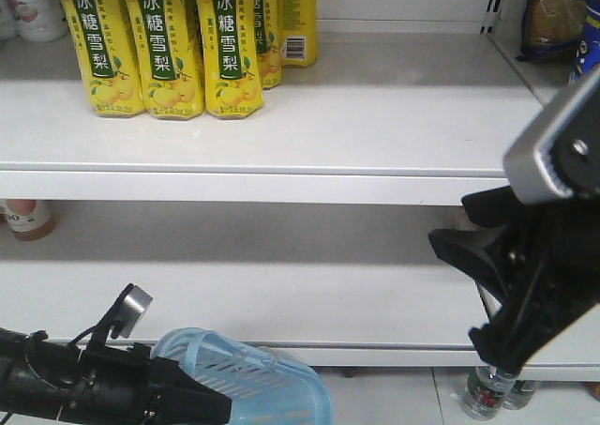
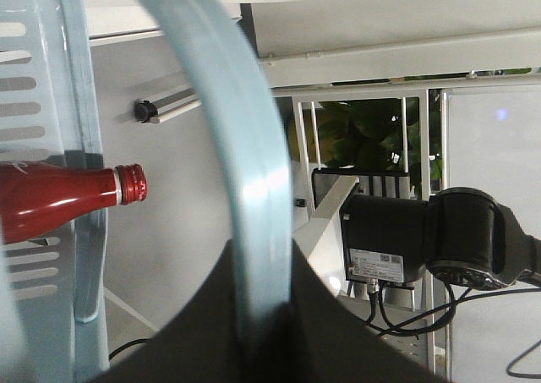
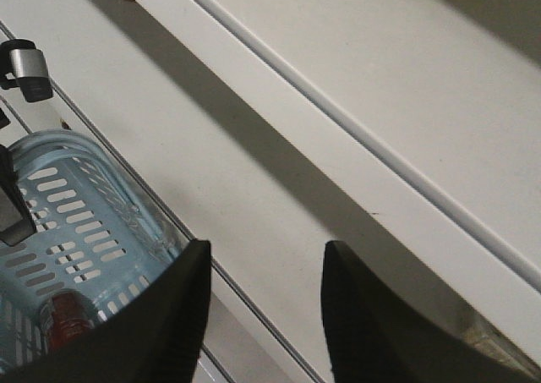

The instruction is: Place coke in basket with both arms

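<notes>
The coke (image 2: pixel 55 201) is a red metal bottle with a red screw cap. It lies on its side inside the light blue basket (image 1: pixel 267 378), behind the slotted wall. In the right wrist view the coke (image 3: pixel 63 320) shows as a red patch low in the basket (image 3: pixel 76 222). My left gripper (image 2: pixel 262 269) is shut on the basket's thin blue handle (image 2: pixel 241 138), which runs up between its jaws. In the front view the left gripper (image 1: pixel 211 404) sits at the bottom left against the basket. My right gripper (image 3: pixel 262 252) stands open and empty beside the basket, over the white shelf. In the front view the right gripper (image 1: pixel 461 289) hangs at the right.
White shelves (image 1: pixel 244 183) fill the front view. Several yellow pear-drink bottles (image 1: pixel 169 45) stand on the upper shelf, and bags (image 1: pixel 553 12) lie at its far right. A small bottle (image 1: pixel 28 219) sits at the left of the lower shelf, and clear bottles (image 1: pixel 487 392) stand below the right arm.
</notes>
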`<state>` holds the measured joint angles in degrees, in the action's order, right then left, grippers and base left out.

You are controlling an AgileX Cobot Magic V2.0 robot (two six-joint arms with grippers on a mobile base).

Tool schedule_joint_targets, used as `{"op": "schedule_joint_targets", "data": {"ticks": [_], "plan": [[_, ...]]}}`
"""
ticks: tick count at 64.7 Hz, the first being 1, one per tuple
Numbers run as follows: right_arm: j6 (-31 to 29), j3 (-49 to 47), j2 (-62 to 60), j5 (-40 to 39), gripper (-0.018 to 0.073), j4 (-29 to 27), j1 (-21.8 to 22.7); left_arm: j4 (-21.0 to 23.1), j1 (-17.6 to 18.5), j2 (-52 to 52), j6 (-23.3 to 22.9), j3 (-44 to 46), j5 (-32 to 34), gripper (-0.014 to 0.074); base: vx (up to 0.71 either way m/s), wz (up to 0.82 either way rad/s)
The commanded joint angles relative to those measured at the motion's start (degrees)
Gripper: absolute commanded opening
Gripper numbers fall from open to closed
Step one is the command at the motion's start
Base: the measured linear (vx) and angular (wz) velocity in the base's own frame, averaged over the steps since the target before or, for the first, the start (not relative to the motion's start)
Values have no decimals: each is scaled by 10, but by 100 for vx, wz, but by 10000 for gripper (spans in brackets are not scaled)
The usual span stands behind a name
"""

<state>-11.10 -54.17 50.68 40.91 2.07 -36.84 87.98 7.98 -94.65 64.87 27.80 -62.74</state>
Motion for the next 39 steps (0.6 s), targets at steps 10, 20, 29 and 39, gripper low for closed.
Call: {"op": "schedule_joint_targets", "data": {"ticks": [10,20,29,39], "plan": [[21,100,-112,-104,300,21,3,46,1,22,1,10,-79,-6,0,0],[106,135,-162,-96,300,86,3,46,1,22,1,10,-79,-6,0,0],[205,148,-190,-78,300,199,3,46,1,22,1,10,-79,-6,0,0],[301,150,-210,-58,300,308,3,46,1,22,1,10,-79,-6,0,0]]}}
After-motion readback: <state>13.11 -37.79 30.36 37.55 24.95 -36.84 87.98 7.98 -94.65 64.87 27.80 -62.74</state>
